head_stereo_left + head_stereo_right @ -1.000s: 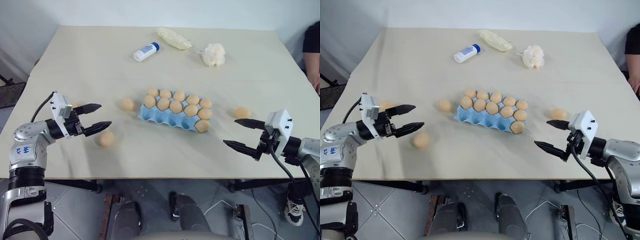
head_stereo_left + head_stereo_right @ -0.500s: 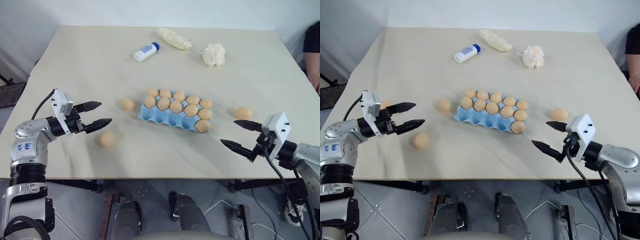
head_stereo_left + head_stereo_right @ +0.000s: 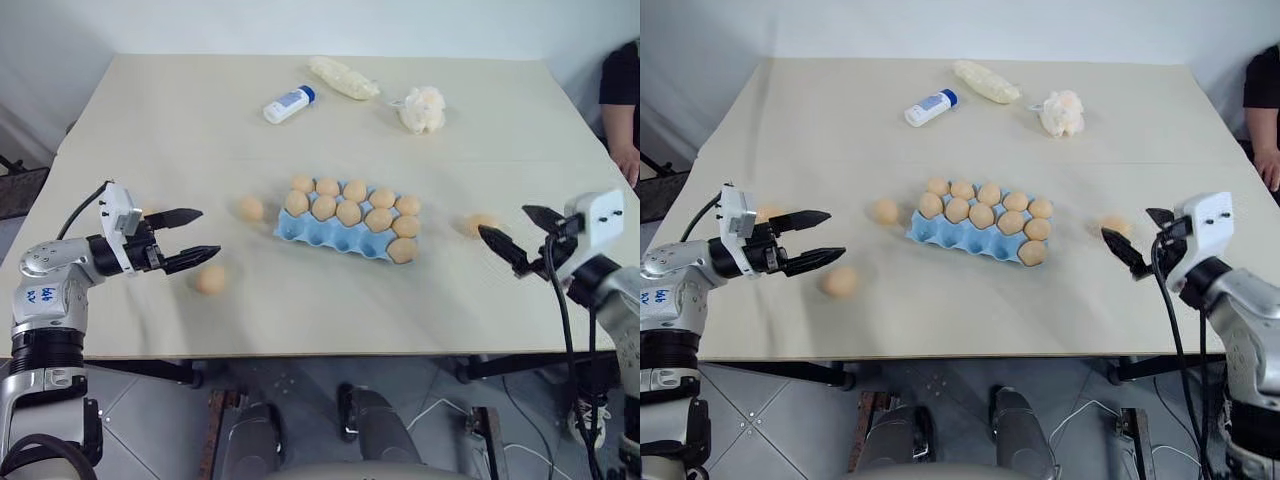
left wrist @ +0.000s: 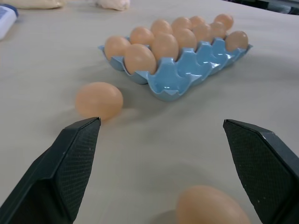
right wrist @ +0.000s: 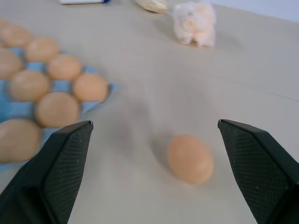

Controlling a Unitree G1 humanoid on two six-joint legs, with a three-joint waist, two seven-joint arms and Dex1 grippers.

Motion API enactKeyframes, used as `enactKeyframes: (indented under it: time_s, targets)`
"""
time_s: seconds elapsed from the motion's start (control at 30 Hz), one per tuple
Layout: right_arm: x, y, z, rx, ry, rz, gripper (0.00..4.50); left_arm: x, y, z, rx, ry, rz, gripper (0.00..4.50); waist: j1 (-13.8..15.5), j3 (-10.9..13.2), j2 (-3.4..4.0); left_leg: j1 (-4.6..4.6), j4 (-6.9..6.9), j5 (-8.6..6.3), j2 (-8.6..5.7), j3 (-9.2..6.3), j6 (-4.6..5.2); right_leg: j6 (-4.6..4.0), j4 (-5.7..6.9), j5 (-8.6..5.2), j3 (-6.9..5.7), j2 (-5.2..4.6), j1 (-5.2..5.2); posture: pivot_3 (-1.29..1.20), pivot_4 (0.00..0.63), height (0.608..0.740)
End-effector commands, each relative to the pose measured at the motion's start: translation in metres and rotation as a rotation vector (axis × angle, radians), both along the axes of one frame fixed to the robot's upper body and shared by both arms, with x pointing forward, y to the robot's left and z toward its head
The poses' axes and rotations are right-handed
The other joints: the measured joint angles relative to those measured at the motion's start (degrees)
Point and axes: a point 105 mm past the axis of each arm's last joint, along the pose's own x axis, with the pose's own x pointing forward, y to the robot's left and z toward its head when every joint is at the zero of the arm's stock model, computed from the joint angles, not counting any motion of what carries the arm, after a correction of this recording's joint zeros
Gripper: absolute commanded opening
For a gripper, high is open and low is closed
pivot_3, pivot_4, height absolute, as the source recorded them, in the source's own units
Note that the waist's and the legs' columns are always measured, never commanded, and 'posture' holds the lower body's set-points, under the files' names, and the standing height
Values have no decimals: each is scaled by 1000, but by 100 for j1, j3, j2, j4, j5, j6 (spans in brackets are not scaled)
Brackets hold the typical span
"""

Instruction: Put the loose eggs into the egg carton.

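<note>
Inventory, tabletop:
- Egg carton (image 3: pixel 345 232), light blue, mid-table; rear two rows filled w/ tan eggs, front row empty except right-end cup.
- Loose egg (image 3: pixel 251 208) just left of carton.
- Loose egg (image 3: pixel 210 280) near front-left, below left gripper (image 3: pixel 195 237); jaws spread wide, nothing held.
- Loose egg (image 3: pixel 480 223) right of carton, apart from it; right gripper (image 3: pixel 518 232) close by it, jaws released, empty.
- Far edge: white bottle (image 3: pixel 287 104) w/ blue cap, yellow bag (image 3: pixel 343 76), white wad (image 3: pixel 422 108).
</note>
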Motion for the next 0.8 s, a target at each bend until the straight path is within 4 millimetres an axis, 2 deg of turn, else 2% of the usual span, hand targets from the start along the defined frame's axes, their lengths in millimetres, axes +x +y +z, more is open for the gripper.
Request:
enactKeyframes:
  time_s: [0.03,0.27,0.53,0.8]
  targets:
    - [23,-7,-20,18,86,-64,4500,-7,-10,5,10,-35,-67,4478,-28,0,1,-1,-1,0,0,4,0,0,0,0,1,-1,-2,0,150,740]
    - [51,-6,-30,22,99,-102,4500,-10,-9,6,10,-51,-80,4478,-81,2,4,-8,-13,0,1,0,-4,6,6,3,-7,1,-10,0,150,740]
    - [58,0,-43,18,125,-81,4500,-11,-4,6,6,-63,-44,4478,-111,2,5,-5,-10,0,0,2,-5,9,10,5,-3,-1,-8,0,150,740]
    - [58,6,-35,20,58,-65,1818,-14,-4,5,-10,-72,-22,4500,-111,3,5,-4,-8,2,1,1,-8,9,16,5,-4,-2,-9,0,150,740]
